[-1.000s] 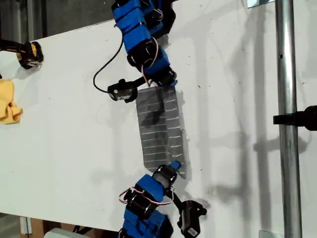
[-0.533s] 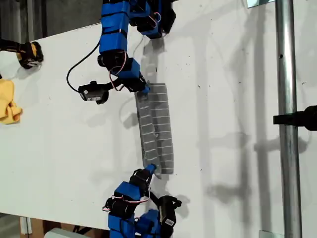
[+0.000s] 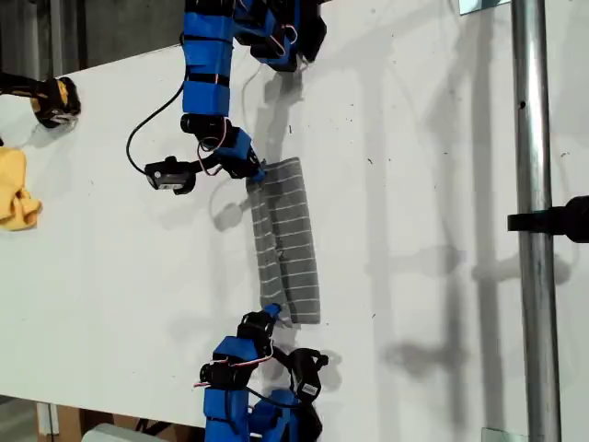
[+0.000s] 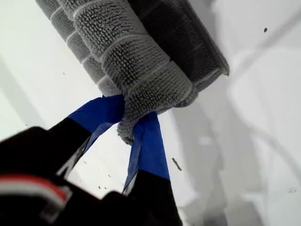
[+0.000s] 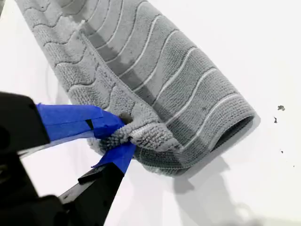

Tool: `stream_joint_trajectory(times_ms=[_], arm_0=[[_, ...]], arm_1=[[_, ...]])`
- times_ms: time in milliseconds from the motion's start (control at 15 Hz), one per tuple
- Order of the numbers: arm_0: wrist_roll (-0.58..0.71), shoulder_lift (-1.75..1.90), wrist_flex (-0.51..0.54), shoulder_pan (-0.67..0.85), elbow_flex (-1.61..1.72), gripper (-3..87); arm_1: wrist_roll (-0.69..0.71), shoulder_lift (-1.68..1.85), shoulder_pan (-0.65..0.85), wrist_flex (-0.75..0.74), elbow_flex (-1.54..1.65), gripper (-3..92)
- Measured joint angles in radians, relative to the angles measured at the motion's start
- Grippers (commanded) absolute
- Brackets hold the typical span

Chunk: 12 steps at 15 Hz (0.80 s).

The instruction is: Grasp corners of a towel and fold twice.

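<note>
The towel is soft grey cloth with a nubby looped pile and thin pale ribs; its hem is stitched flat. My first gripper and my second gripper have matt black plastic jaws wrapped in smooth blue tape. The table is smooth matt white, flecked with small dark specks. The pole is shiny bare metal. The yellow cloth looks soft and crumpled

Bright even light, soft shadows on the white table; close foregrounds blur.
</note>
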<state>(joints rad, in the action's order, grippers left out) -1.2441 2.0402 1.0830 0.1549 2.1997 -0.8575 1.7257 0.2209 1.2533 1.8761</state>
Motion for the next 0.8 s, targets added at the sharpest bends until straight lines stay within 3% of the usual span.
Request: stream_joint_trajectory(times_ms=[400,800], arm_0=[[-0.138,0.006,-0.183,-0.121,0.129,-1.2],[-0.293,-0.100,-0.350,-0.241,0.167,-1.2]], arm_1=[[-0.121,0.002,-0.170,-0.100,0.179,-0.2],[-0.130,-0.011,-0.175,-0.150,0.259,-0.2]])
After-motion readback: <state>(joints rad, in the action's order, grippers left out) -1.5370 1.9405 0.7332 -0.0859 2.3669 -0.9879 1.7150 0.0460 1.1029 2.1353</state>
